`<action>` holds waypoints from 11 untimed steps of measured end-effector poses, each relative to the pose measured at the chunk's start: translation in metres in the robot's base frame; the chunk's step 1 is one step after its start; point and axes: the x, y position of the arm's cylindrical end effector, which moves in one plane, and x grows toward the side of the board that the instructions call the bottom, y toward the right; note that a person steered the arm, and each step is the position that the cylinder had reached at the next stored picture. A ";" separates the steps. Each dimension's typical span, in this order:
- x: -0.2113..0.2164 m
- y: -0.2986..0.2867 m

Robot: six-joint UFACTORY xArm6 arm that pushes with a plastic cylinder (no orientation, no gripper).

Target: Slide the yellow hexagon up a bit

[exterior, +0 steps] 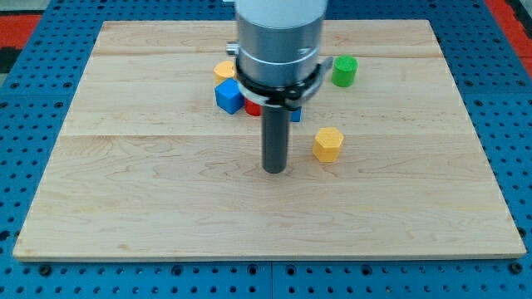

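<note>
Blue pegboard surrounds a pale wooden tabletop (150,199), which carries every item noted here. Largest in view is the arm's grey cylindrical housing, descending from the view's top and ending in a dark rod; my tip (274,170) rests on the wood just to the view's left of the yellow hexagon (328,144) and slightly lower, apart from it, not touching. No jaws are fitted: the rod holds nothing. Taking the yellow hexagon as landmark: a green cylinder (344,71) stands well above it; a blue cube (229,96) lies up and to its left; a second yellow block (224,70), shape uncertain, sits further up-left; a red block (253,108) and another blue block (295,114) are mostly hidden behind the housing. Judgement: the approach step is in hand, the push not yet begun. The next move calls for bringing my tip beneath the hexagon's lower face, centred, then a short straight push upward, stopping well short of the green cylinder. No brands, labels or legible writing observed.
</note>
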 end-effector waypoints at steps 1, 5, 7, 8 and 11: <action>-0.001 -0.031; 0.033 0.055; 0.010 0.081; -0.003 0.081; -0.037 0.098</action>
